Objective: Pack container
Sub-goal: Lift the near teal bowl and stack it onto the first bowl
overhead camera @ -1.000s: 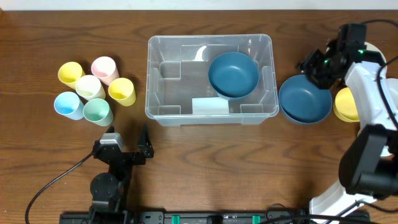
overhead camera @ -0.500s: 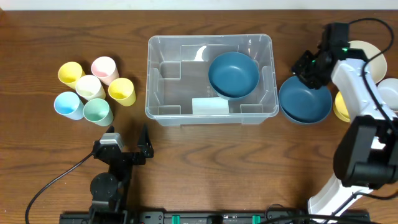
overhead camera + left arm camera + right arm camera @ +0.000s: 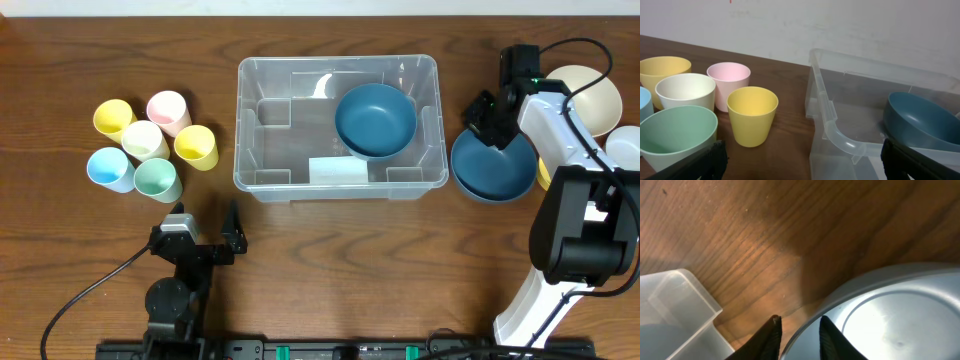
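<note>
As right gripper (image 3: 799,325) closes, astride blue bowl (image 3: 492,168) far-left rim, shallow bite = poss. slip on lift. Container (image 3: 300,140) at counter (image 3: 100,260) centre, left of bowl. Left gripper (image 3: 205,225) released, parked near edge.

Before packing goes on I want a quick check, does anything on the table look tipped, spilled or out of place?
One thing: the blue bowl inside the container sits tilted rather than flat, against its right side. The cups stand upright, and nothing looks spilled or broken.
</note>
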You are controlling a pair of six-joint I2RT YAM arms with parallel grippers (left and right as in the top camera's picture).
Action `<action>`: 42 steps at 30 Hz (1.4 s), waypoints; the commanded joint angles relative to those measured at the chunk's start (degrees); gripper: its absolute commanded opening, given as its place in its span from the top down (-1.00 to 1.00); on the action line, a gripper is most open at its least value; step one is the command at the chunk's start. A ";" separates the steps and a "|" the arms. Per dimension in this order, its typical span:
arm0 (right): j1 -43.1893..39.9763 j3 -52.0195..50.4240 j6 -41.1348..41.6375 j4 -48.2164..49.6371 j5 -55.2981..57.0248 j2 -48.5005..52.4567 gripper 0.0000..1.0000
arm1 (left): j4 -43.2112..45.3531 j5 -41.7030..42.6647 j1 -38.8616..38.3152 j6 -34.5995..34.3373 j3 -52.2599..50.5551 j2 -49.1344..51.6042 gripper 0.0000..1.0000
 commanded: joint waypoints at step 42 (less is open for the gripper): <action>17.07 33.03 -35.78 -16.26 -12.66 -16.00 0.97 | -2.14 -0.83 0.37 0.98 -1.07 -0.28 -0.96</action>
